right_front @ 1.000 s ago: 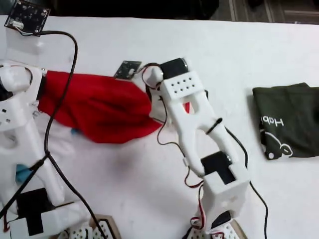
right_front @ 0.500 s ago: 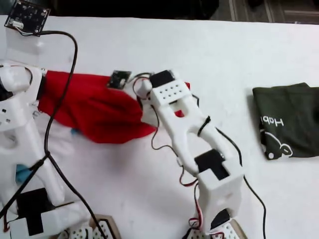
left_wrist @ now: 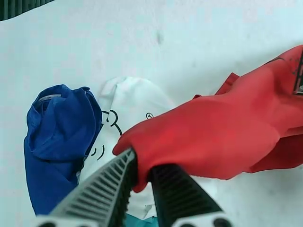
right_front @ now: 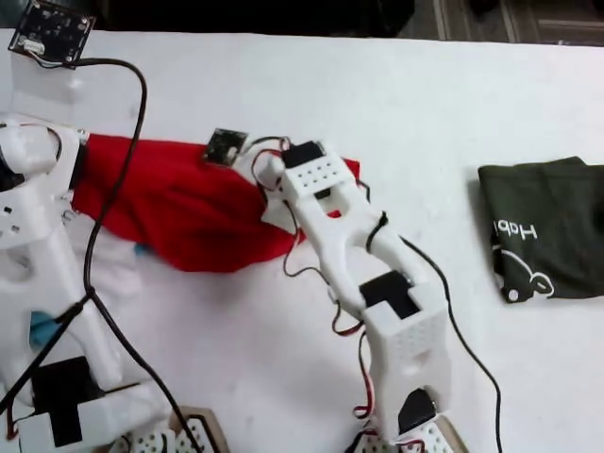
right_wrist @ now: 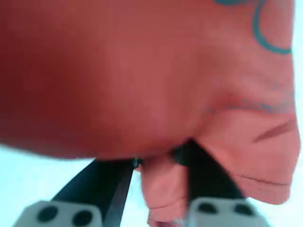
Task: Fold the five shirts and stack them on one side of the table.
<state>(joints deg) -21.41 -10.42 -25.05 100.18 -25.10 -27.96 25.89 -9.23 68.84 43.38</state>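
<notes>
A red shirt [right_front: 179, 208] hangs stretched between both arms over the left half of the table. My left gripper [left_wrist: 142, 177] is shut on its left corner; red cloth [left_wrist: 213, 137] bulges out from between the ribbed fingers [left_wrist: 113, 184]. My right gripper [right_wrist: 156, 163] is shut on the shirt's right edge [right_wrist: 161, 189], and the right arm [right_front: 330, 208] stands over that end in the high view. A folded dark green shirt [right_front: 543, 226] lies at the right side. A white shirt [left_wrist: 130, 101] lies crumpled partly under the red one, with a blue shirt beside it.
The left arm's white body [right_front: 33, 245] and a black cable [right_front: 113, 189] cross the left side. A small circuit board [right_front: 52, 33] sits at the far left corner. The white table [right_front: 425, 104] is bare between the red and green shirts.
The right arm has swung leftward and toward the near edge, carrying the red shirt's right edge with it. The left arm has stayed put.
</notes>
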